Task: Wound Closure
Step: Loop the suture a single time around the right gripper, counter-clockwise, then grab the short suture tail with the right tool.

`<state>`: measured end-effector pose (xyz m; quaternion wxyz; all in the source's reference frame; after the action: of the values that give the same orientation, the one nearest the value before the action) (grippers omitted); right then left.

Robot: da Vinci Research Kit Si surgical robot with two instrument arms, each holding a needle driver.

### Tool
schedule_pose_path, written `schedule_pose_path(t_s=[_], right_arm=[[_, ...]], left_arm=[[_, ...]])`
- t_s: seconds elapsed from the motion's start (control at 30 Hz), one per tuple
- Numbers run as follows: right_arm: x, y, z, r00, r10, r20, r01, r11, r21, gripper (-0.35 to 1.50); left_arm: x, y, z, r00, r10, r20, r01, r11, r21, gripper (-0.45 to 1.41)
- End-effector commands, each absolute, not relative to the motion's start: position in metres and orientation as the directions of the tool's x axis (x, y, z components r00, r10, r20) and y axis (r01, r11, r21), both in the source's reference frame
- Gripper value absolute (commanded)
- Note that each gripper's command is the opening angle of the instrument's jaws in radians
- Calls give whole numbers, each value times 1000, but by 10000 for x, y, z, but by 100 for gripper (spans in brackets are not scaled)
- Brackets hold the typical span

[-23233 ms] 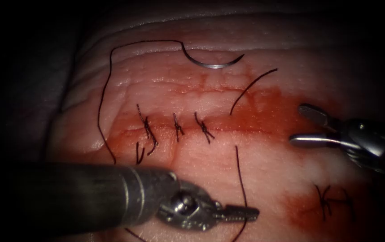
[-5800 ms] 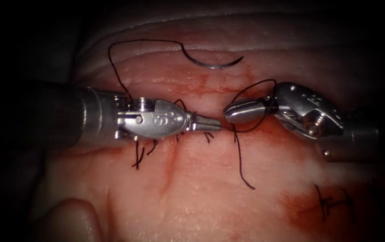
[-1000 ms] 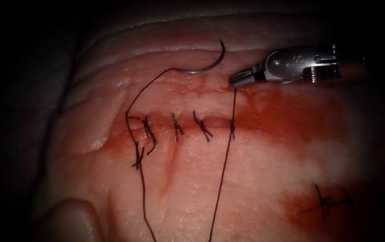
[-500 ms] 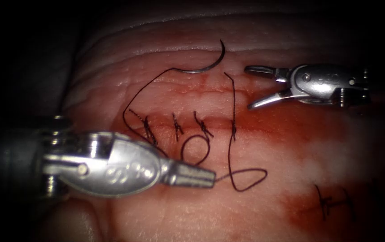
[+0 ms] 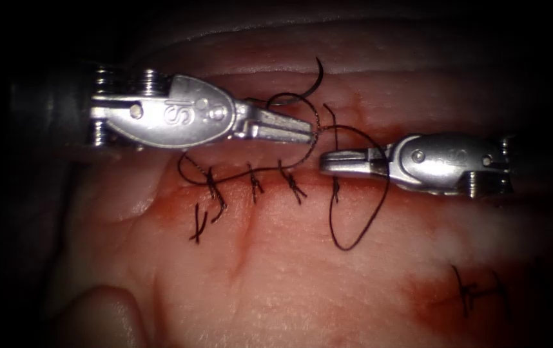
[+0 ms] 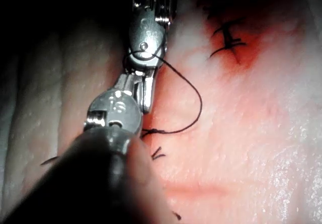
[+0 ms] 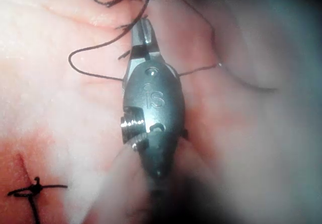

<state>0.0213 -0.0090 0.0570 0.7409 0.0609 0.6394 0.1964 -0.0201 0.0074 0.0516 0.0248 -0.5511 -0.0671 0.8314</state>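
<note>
Left tool [image 5: 302, 134] fingers closed on thread [image 5: 354, 241], right tool [image 5: 331, 162] fingers closed, thread looped around, needle [image 5: 318, 77] free on tissue [image 5: 289, 283]

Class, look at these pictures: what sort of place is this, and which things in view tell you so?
Probably a surgical suturing practice bench: pale pork tissue with a stitched cut, a curved steel needle lying loose, and dark thread looped around two metal end effectors.

The left tool [image 5: 309, 133] is sitting upper left of centre in the endoscope view, tip meeting the thread [image 5: 354, 241]. The right tool [image 5: 323, 161] is lying just below and right of it. The needle [image 5: 318, 77] is resting above both, apparently on the tissue [image 5: 289, 290]. A thread loop is hanging below the right tool, right of the stitches [image 5: 254, 183].
</note>
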Motion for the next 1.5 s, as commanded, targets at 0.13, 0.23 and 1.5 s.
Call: schedule_pose_path(t_s=[0.13, 0.23, 1.5], right_arm=[[216, -96, 570, 47, 363, -930, -209, 914, 347, -35], [215, -98, 562, -36, 354, -935, -219, 910, 353, -35], [212, -91, 585, -172, 847, -503, -853, 128, 507, 66]], left_arm=[[-201, 87, 551, -430, 125, -894, -19, -991, -130, -45], [-198, 87, 579, -458, 118, -881, -41, -993, -112, -45], [-243, -51, 596, -546, 111, -831, -8, -992, -128, -45]])
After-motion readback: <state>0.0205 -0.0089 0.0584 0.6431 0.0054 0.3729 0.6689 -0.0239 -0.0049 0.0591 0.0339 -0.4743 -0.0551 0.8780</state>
